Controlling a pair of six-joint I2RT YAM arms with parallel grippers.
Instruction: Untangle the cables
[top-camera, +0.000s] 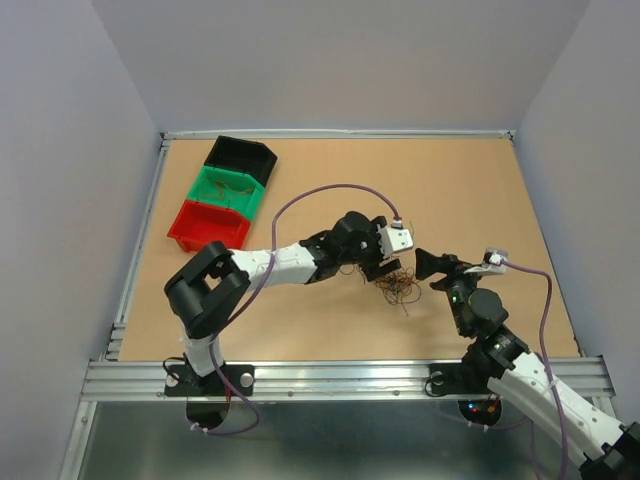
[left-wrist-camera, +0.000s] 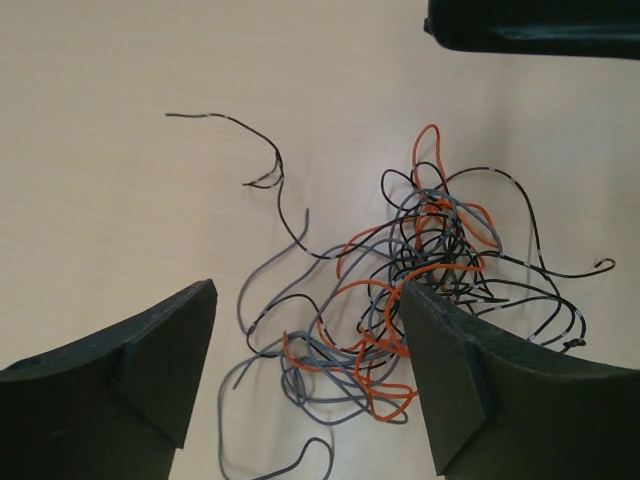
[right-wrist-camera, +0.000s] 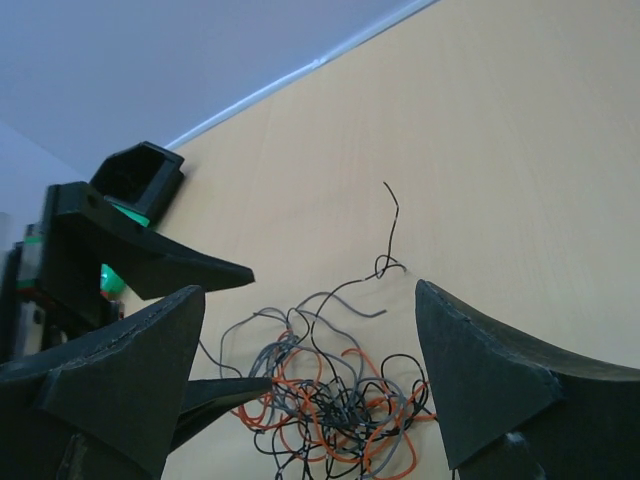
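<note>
The cables (top-camera: 398, 287) lie on the table as one loose tangle of thin orange, grey and black wires (left-wrist-camera: 432, 240) (right-wrist-camera: 340, 400). One black strand (left-wrist-camera: 270, 150) trails away from the heap. My left gripper (top-camera: 385, 270) (left-wrist-camera: 305, 290) hangs open over the tangle's edge, and its right finger (left-wrist-camera: 450, 370) covers part of the wires. My right gripper (top-camera: 428, 272) (right-wrist-camera: 308, 290) is open just right of the heap, with nothing between its fingers. In the right wrist view one left fingertip (right-wrist-camera: 240, 385) reaches the tangle's left rim.
A black bin (top-camera: 243, 157), a green bin (top-camera: 232, 186) and a red bin (top-camera: 205, 238) stand in a row at the back left. The black bin (right-wrist-camera: 140, 175) also shows in the right wrist view. A metal rail (top-camera: 340, 375) runs along the near edge.
</note>
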